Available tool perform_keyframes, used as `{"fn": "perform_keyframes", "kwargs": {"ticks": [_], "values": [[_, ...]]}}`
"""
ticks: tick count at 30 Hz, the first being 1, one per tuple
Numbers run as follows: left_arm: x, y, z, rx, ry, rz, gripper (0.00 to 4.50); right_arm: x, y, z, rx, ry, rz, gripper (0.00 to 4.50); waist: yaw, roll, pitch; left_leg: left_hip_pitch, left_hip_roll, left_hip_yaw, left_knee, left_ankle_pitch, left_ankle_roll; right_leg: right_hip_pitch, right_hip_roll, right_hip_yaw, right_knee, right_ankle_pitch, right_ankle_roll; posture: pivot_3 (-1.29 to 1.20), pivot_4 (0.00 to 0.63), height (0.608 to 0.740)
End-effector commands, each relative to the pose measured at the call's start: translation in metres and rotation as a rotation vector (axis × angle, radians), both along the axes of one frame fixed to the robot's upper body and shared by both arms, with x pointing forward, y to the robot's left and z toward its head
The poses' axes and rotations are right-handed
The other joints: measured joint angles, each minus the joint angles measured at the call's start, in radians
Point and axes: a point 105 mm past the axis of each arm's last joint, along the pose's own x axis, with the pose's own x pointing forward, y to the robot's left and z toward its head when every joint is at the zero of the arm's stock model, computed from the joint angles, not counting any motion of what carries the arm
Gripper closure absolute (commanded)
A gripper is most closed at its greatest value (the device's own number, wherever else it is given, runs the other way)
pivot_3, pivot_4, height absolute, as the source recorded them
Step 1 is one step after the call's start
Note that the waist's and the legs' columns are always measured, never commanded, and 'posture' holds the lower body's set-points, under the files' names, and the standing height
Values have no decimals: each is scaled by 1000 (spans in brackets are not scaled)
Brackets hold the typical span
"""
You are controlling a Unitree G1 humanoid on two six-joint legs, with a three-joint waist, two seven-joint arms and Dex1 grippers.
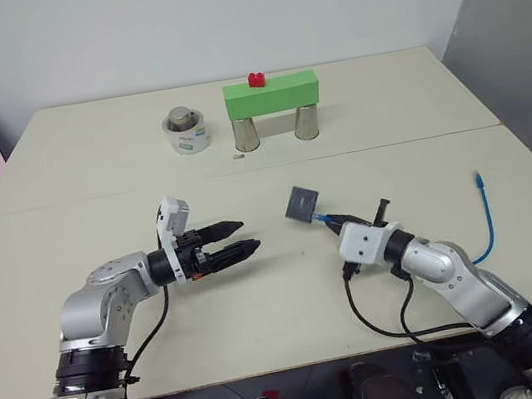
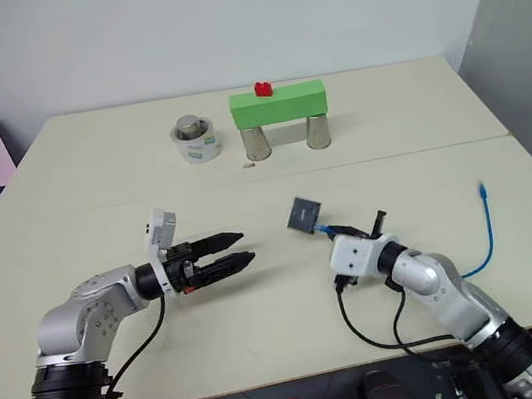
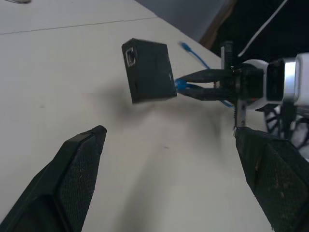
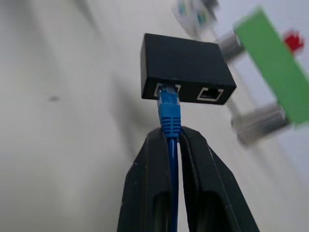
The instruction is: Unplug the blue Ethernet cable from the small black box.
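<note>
My right hand (image 4: 173, 137) is clamped on the blue Ethernet cable (image 4: 169, 113); small black box (image 1: 303, 203) dangles at 11 o'clock, left hand (image 1: 244, 239) wide open at its 9.

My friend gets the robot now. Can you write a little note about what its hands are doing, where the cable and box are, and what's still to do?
Right gripper: shut on the blue cable just behind its plug, holding it up so the black box hangs above the table.
Left gripper: open, holding nothing, pointing toward the box.
The cable's free end lies on the table by the right arm.
Done: cable gripped and lifted.
Left: plug is in its port; probably grip the box with the left and pull them apart.
</note>
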Motion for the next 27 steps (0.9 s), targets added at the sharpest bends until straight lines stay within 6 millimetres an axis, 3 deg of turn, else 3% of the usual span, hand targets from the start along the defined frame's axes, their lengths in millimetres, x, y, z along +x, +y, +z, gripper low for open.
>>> {"fn": "perform_keyframes", "kwargs": {"ticks": [1, 11, 18, 27], "values": [[-10, -11, 13, -41, 3, -118, 0, -11, 9, 15, -76, -187, 183, 4465, 0, 0, 0, 0, 0, 0, 0, 0, 0, 0, 0, 0, 0, 0, 0, 0, 150, 740], [-11, -23, 13, -64, 10, -150, 0, -16, 20, 46, 3, -371, 305, 4476, 6, 0, 0, -1, 0, 0, 0, 0, 0, 0, 0, 1, 0, 3, -5, 0, 150, 740], [-11, -26, 12, -78, 14, -159, 0, -21, 26, 53, 30, -423, 346, 4477, 9, 0, 0, 0, 0, 0, 1, 0, 0, 0, 0, 1, 0, 3, -5, 0, 150, 740], [-12, -28, 19, -107, -5, -173, 1757, -23, 28, 49, 13, -427, 361, 4478, 9, 0, 0, 0, 0, 0, 1, 0, 0, 0, 0, 1, 1, 3, -5, 0, 150, 740]]}}
